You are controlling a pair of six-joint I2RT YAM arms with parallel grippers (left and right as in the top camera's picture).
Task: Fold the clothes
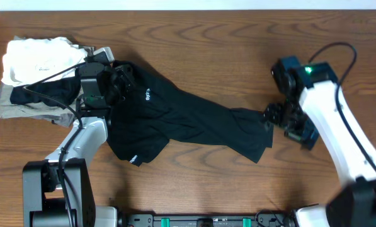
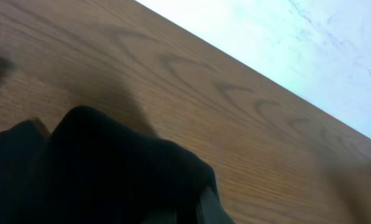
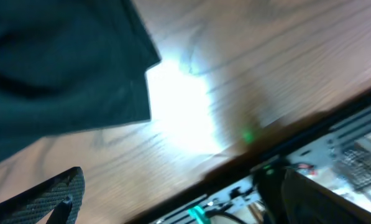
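T-shirt, black, lies crumpled on the wooden table, stretched in a long band from 10 o'clock to 4 o'clock across the middle in the overhead view. Small white print shows near its 10 o'clock end. Left gripper sits at that end with fabric bunched in it; in the left wrist view black cloth humps right over the fingers, so it is clamped on the T-shirt. Right gripper hovers near the 4 o'clock end. The right wrist view is blurred, with one finger at 7 o'clock and cloth at 10 o'clock, but the gripper is wide open. White folded garment lies on grey folded garments at 9 o'clock, just beside the left gripper.
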